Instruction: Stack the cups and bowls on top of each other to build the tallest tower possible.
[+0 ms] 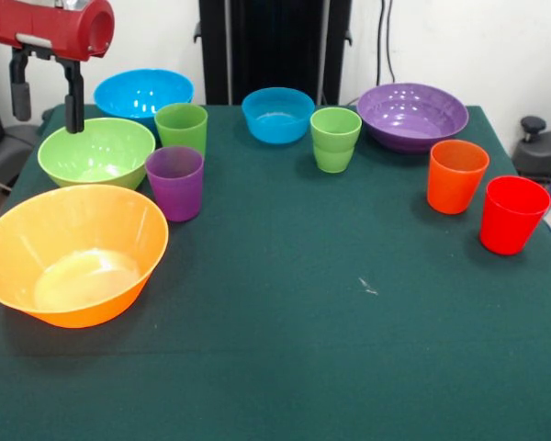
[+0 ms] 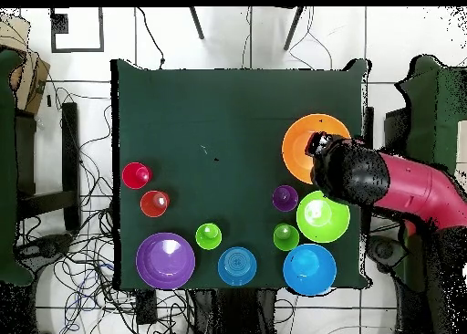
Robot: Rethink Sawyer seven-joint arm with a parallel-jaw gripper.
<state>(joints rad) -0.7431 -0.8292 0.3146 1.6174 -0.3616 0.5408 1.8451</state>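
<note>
Pincer (image 1: 46, 103) agape over green-clothed table (image 1: 285, 312).

No readable text, labels, brands or numbers on any cup, bowl or table.

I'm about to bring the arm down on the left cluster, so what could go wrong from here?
1. The open claw hangs over the orange bowl, with the purple cup and the green bowl close beside it; coming down could knock them.
2. The orange bowl sits near the table edge, so a shove might push it off.
3. Nothing is stacked yet; narrow cups on glossy bowls could slide.
</note>
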